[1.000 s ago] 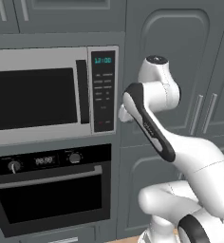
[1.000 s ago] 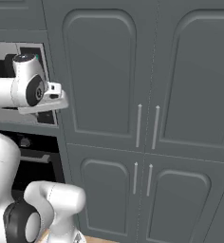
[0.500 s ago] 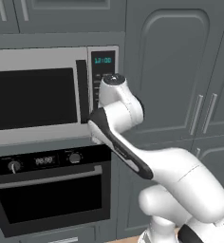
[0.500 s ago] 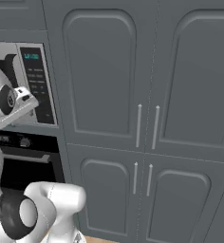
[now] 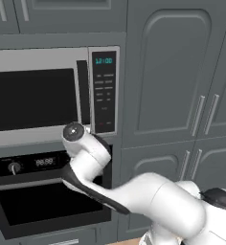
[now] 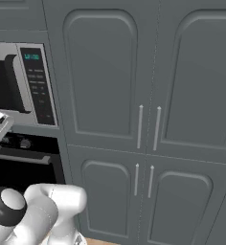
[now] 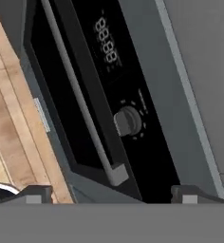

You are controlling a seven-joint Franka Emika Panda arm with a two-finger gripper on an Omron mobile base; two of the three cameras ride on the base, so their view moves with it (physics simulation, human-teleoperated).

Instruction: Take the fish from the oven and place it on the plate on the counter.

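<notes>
The gripper (image 7: 109,193), fingers apart and empty, points at the closed oven (image 5: 48,203) with its handle (image 7: 78,92) near, so door-opening is in hand; next, I judge, is closing on that bar, the fish presumably inside, unseen.

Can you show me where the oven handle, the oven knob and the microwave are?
oven handle (image 7: 80,102): hand view, middle of the silver bar.
oven knob (image 7: 127,121): hand view, face of the round knob.
microwave (image 5: 33,98): left base view, dark door window.
</notes>
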